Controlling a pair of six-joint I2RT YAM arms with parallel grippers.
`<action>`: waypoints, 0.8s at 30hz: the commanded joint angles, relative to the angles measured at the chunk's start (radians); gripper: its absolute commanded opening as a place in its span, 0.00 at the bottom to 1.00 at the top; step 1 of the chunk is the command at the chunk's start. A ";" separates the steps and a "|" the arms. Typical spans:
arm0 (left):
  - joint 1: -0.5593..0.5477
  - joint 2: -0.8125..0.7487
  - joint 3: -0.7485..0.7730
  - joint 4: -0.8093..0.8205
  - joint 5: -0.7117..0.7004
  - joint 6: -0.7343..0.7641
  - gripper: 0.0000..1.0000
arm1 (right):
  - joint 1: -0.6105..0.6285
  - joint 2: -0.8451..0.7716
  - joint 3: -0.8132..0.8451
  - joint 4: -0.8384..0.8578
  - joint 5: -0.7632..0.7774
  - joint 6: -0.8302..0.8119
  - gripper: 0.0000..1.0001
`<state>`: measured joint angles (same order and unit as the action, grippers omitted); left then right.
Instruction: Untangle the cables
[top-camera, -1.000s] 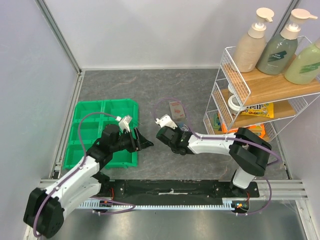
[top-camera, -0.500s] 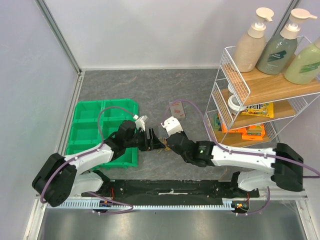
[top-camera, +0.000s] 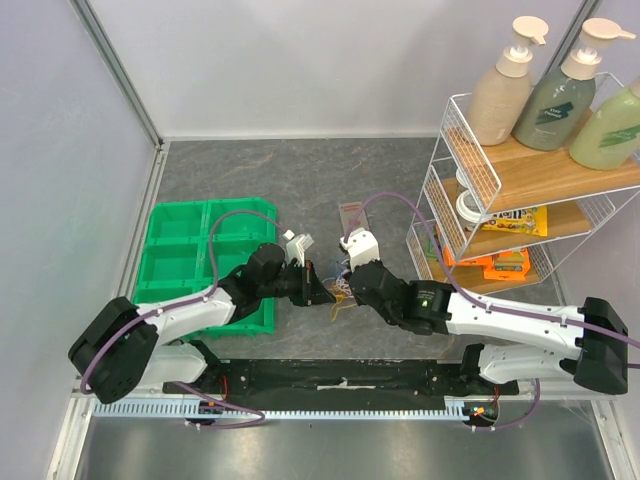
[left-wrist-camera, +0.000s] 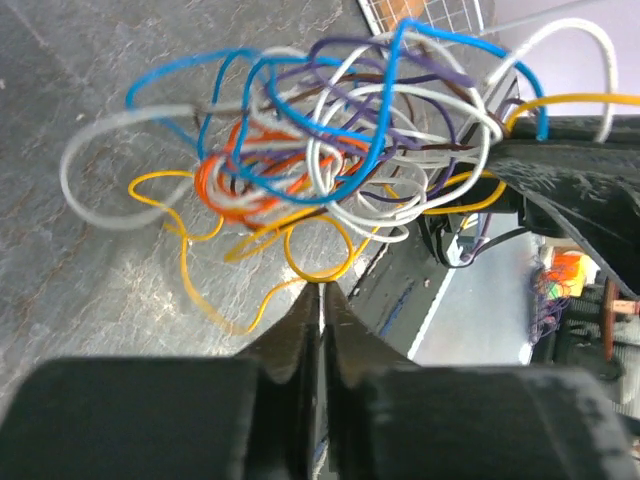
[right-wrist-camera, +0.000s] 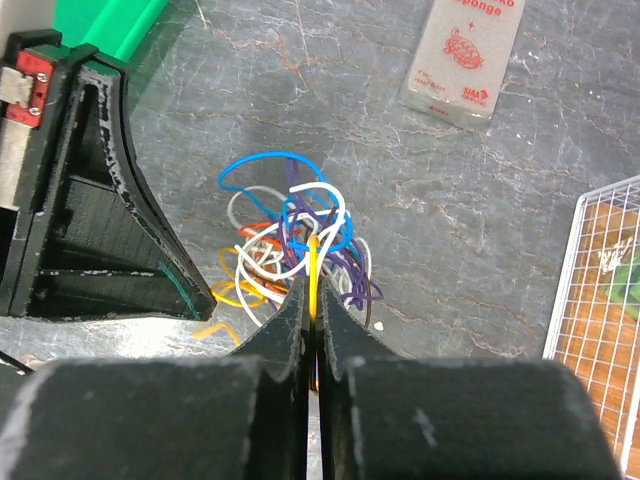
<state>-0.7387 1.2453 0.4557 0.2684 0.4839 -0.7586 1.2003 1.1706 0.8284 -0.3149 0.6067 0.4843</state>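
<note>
both pincers meet at the cables (top-camera: 336, 293), mid-table
the tangle lies just ahead of each tip, strung between them left to right. the right gripper (right-wrist-camera: 313, 288) is pinched tight on a yellow strand. the left gripper (left-wrist-camera: 321, 296) stands narrow at a yellow loop (caught or not, i cannot tell). the green bin (top-camera: 190, 255) flanks the left arm and the wire rack (top-camera: 448, 215) the right, so upward looks the freest way.

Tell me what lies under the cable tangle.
Grey tabletop shows through loops of the cables; nothing else beneath. The dense orange-and-white knot hides the spot below it.
</note>
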 joint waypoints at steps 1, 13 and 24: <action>-0.011 -0.055 0.017 0.026 0.015 0.045 0.02 | -0.001 0.003 0.058 -0.024 0.005 0.027 0.08; -0.013 -0.208 0.034 -0.139 -0.056 0.038 0.20 | -0.004 0.050 0.031 -0.056 -0.038 0.010 0.40; -0.013 -0.175 0.047 -0.130 -0.036 0.033 0.51 | -0.077 0.029 -0.067 -0.055 -0.060 -0.050 0.59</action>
<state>-0.7483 1.0561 0.4648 0.1196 0.4469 -0.7399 1.1660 1.2243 0.7845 -0.3901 0.5652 0.4786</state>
